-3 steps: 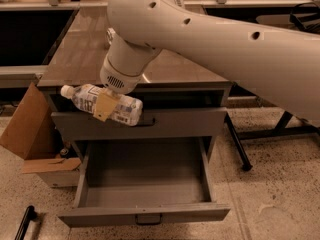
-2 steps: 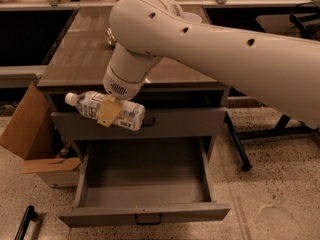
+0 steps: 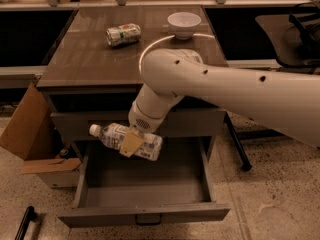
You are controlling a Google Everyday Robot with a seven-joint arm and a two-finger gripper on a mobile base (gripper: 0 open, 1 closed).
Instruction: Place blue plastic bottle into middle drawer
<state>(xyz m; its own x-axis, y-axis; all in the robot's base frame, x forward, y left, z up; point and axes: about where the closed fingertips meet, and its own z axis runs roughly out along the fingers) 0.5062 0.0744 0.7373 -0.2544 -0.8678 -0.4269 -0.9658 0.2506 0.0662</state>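
The blue plastic bottle [image 3: 126, 140] is a clear bottle with a white cap and a pale label. It lies sideways in the air, cap to the left, just above the open middle drawer [image 3: 145, 215]. My gripper [image 3: 132, 143] is shut on the bottle's middle, with a tan finger pad across the label. The white arm comes in from the right and hides part of the cabinet front. The drawer is pulled out toward the camera and its grey floor [image 3: 150, 176] shows no contents.
On the brown cabinet top [image 3: 85, 54] lie a crushed green-white can [image 3: 123, 34] and a white bowl [image 3: 184, 24]. A cardboard box [image 3: 30, 134] leans at the cabinet's left. A dark chair base [image 3: 237, 149] stands to the right.
The arm has moved down and to the right, carrying the bottle from beside the upper drawer front down to just over the open drawer.
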